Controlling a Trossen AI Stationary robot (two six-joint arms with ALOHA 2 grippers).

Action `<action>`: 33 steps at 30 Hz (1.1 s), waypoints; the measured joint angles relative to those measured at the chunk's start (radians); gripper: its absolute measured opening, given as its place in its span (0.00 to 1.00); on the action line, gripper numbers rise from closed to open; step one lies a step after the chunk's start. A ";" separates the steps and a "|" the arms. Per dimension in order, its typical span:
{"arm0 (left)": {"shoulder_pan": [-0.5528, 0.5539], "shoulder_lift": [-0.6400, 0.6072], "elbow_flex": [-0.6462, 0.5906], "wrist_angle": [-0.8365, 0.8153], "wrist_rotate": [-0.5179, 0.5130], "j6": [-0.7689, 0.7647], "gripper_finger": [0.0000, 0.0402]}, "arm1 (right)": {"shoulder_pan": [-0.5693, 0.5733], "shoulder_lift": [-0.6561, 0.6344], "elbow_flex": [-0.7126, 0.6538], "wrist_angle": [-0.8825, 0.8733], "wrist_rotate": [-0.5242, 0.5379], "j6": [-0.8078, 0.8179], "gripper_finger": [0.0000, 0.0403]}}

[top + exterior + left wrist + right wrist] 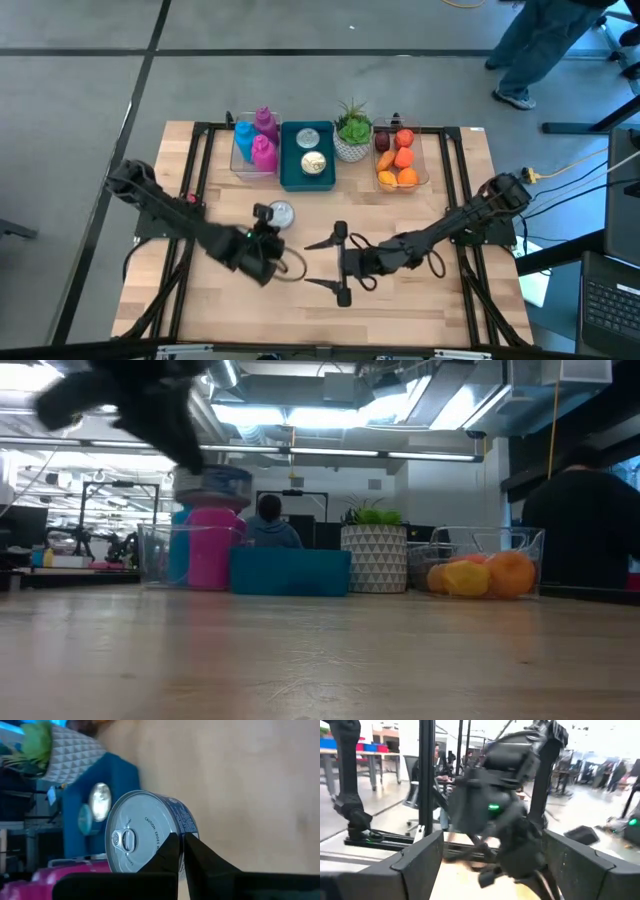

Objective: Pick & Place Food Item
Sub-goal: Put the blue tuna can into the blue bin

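I've got a tin can pinched by its rim in the left gripper — a squat round tin with a plain silver lid, a ring-pull tab and a blue printed label around its side. In the high view it sits at the gripper's tip, over the wood table just in front of the teal tray; the low view shows it lifted clear of the tabletop.

The right gripper waits mid-table with its fingers spread wide, nothing between them.

Counting along the back: two more cans in the teal tray, one potted plant, three bottles in the left clear bin — two pink, one blue. The right clear bin holds orange and red fruit, too heaped to count.
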 joint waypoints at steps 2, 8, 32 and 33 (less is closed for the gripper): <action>0.054 -0.018 0.000 0.027 -0.002 0.068 0.00 | 0.019 -0.019 0.000 -0.020 0.020 -0.030 0.82; 0.216 -0.050 0.000 0.183 0.049 0.319 0.00 | 0.058 -0.042 0.000 -0.106 0.024 -0.038 0.82; 0.770 0.001 0.000 0.497 0.357 0.723 0.00 | 0.251 -0.158 0.000 -0.373 0.291 -0.034 0.82; 0.782 0.011 0.000 0.506 0.358 0.730 0.00 | 0.259 -0.170 0.000 -0.387 0.306 -0.034 0.82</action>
